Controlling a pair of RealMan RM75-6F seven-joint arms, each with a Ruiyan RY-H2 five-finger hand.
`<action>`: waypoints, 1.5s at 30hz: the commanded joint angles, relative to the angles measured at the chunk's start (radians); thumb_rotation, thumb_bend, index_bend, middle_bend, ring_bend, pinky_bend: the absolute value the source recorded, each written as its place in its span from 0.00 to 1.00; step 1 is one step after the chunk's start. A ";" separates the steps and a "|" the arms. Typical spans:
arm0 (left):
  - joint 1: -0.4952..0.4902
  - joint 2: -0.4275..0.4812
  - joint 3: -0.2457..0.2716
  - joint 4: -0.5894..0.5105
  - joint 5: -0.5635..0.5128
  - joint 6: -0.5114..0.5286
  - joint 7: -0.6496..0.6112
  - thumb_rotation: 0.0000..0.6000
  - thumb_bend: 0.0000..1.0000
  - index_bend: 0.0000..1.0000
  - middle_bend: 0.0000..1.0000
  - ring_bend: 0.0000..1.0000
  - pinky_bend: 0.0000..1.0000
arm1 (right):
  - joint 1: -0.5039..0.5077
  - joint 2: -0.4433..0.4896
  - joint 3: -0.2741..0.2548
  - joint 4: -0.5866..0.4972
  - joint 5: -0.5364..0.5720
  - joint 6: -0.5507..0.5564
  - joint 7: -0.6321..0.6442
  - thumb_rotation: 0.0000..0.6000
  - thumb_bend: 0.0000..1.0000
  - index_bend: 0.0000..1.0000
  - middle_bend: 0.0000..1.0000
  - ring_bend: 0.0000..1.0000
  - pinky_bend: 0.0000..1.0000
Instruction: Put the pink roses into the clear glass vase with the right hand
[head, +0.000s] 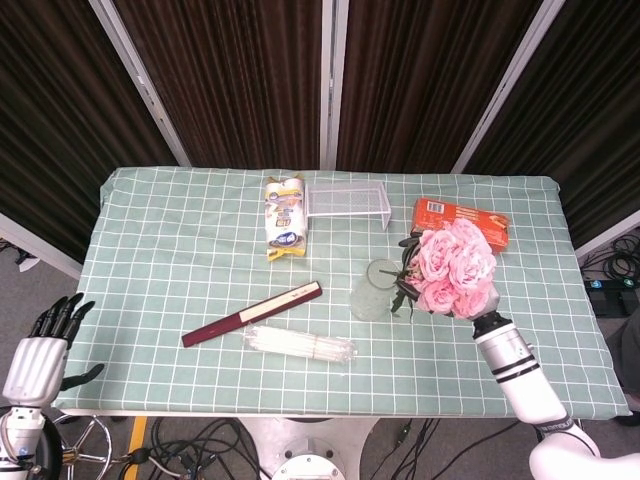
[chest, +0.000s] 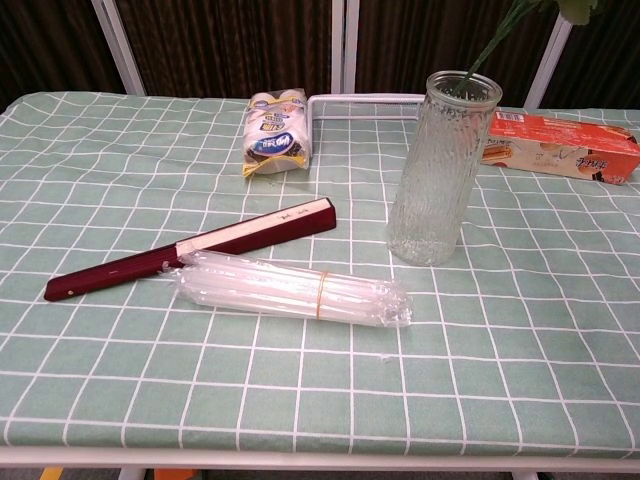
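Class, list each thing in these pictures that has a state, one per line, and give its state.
pink roses: held aloft, stem tips at the vase mouth.
glass vase: upright, empty.
right robot hand: mostly hidden behind the blooms, holding them.
left robot hand: off the table, holding nothing.
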 joint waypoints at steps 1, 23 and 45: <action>0.001 -0.004 0.000 0.006 -0.001 0.000 -0.009 1.00 0.00 0.11 0.03 0.01 0.15 | 0.034 -0.038 0.019 0.019 0.079 -0.033 -0.034 1.00 0.16 0.72 0.59 0.27 0.13; 0.008 -0.014 0.004 0.054 -0.006 -0.002 -0.086 1.00 0.00 0.11 0.03 0.00 0.15 | 0.127 -0.198 0.074 0.132 0.379 -0.093 -0.171 1.00 0.16 0.47 0.37 0.00 0.00; 0.009 -0.008 0.004 0.055 0.003 0.005 -0.104 1.00 0.00 0.12 0.03 0.00 0.15 | 0.071 -0.177 0.027 0.142 0.199 -0.028 -0.341 1.00 0.01 0.00 0.00 0.00 0.00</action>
